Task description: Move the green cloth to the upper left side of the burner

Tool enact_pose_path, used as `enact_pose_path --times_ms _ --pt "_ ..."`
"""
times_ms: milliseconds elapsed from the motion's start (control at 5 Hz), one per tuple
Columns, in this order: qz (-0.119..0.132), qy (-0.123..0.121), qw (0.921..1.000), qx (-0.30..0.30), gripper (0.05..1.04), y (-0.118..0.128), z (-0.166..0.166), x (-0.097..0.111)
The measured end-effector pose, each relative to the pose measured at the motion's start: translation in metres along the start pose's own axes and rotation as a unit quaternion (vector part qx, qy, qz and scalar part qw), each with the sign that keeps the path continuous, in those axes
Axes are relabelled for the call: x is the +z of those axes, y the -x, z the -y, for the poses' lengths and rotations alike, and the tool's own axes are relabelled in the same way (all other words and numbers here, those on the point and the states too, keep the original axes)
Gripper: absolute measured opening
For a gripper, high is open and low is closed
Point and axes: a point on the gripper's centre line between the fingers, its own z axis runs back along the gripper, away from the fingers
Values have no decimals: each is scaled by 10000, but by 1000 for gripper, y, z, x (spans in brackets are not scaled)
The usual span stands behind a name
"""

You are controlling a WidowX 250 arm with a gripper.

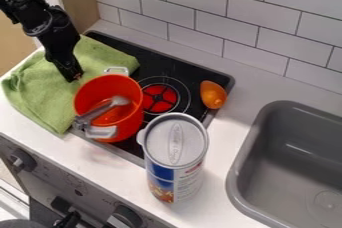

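- Tool (73,77) at the green cloth (37,92), seen from my remote post; I cannot tell how far open it is or whether it has hold of anything.
- Rumpled, the cloth lies across the left end of the black stove top (184,69) and the white worktop (230,122), left of the burner (159,98).
- Beside it, an orange-red pot (93,97) holds a grey utensil (100,111).
- Farther right: an orange object (212,94), a lidded canister (175,157) and a grey sink (244,157).

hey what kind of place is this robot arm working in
It looks like a toy or mock kitchen: there's a stovetop with a red burner, a gray sink beside it, and white wall tiles behind.
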Motion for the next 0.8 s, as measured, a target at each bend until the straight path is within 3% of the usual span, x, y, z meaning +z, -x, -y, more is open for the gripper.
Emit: enact_pose_path --times_ms 400,600,800 --pt "400 -288 9988 14 52 -30 -14 -11" --pt "369 -548 9976 200 52 -49 -23 -18" --pt "400 -522 9971 385 52 -59 -23 -19"
